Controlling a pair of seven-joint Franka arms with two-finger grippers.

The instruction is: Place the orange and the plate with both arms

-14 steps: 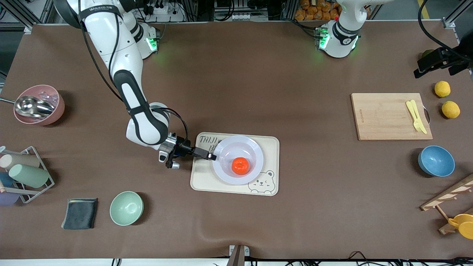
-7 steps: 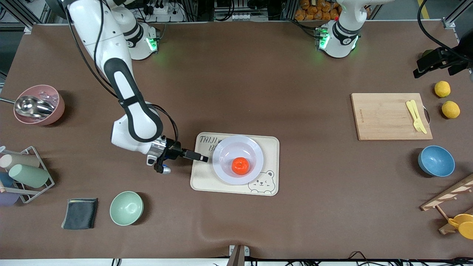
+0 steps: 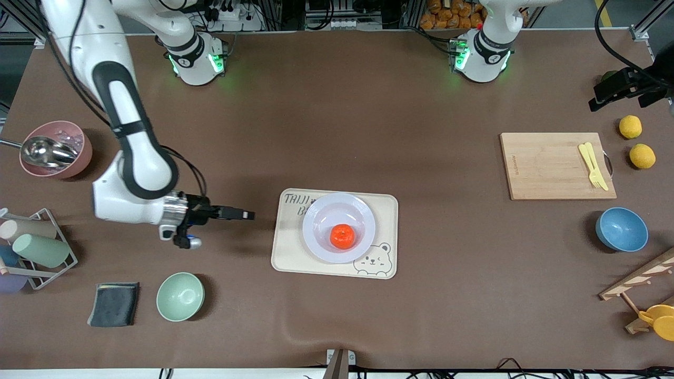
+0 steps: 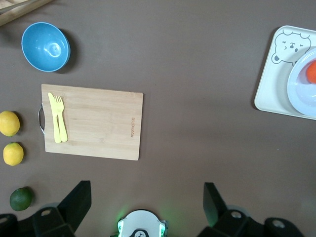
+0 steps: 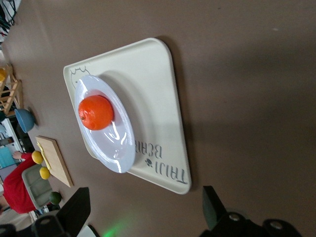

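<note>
The right gripper (image 3: 247,215) is hovering open and empty beside the tray (image 3: 284,260), fingers pointing at the plate (image 3: 317,210). The orange (image 3: 342,236) is lying on the plate. The left gripper (image 4: 147,197), also open, is waiting high over the table.

Counts: 1 orange (image 3: 342,236), 1 plate (image 3: 339,228), 1 tray (image 3: 387,210). Bowls: 3 – green (image 3: 180,297), blue (image 3: 621,229), pink (image 3: 57,149) with 1 metal scoop (image 3: 46,151) in it. 2 lemons (image 3: 630,127) (image 3: 642,156), 1 dark green fruit (image 4: 21,198). 1 cutting board (image 3: 547,166) with 1 yellow fork (image 3: 594,166) and 1 yellow knife (image 3: 585,155). 1 dark cloth (image 3: 114,304). 1 wire rack (image 3: 50,247) with cups, count unclear at frame edge. 2 grippers: right (image 3: 247,215), left (image 4: 145,205).
</note>
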